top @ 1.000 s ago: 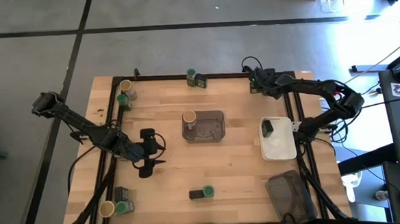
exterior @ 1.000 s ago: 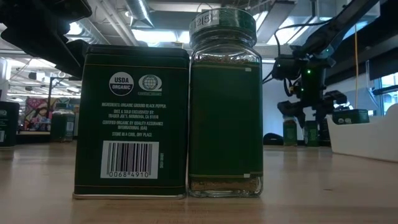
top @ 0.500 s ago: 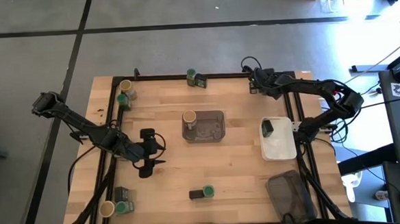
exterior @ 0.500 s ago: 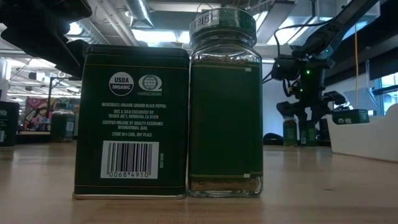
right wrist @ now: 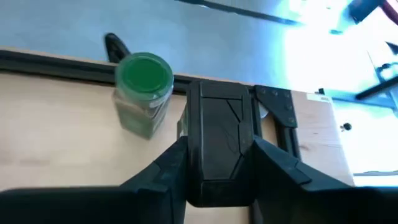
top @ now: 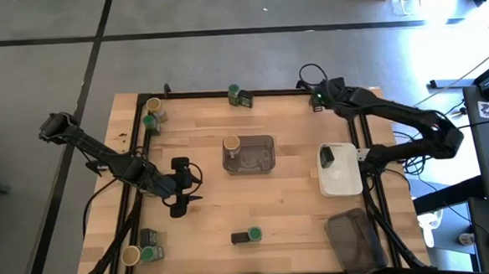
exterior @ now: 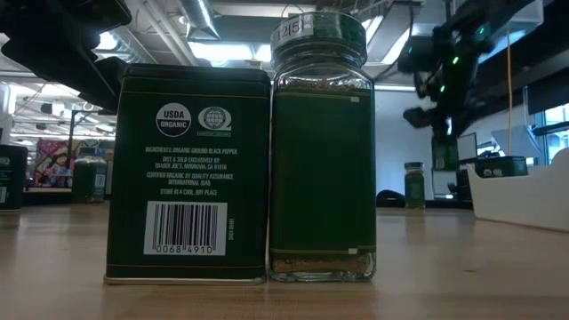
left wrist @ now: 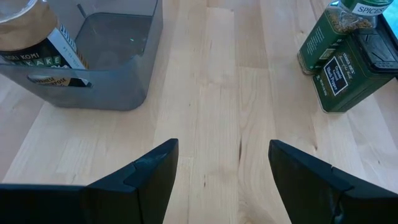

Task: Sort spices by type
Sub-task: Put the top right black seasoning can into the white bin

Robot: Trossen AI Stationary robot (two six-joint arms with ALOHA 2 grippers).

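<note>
The right wrist view showed a dark rectangular tin (right wrist: 219,146) clamped between the fingers of the right gripper (right wrist: 217,163), with a green-lidded jar (right wrist: 144,93) left standing just beside it on the wood. In the high view the right gripper (top: 319,95) was found at the table's far right corner, and against the picture of a second earlier the arm had been raised and straightened; in the low view its former place beside the far jars was vacated and the gripper was seen higher up. The tin was judged lifted and ready to be carried to its kind.

The left gripper (top: 181,199) was held over the left half of the table, fingers (left wrist: 146,177) spread wide on nothing.

The grey tray (top: 262,157) held one tan-lidded jar (top: 231,143). The white tray (top: 341,178) held one dark tin (top: 327,157). The dark tray (top: 356,238) appeared unfilled.
</note>
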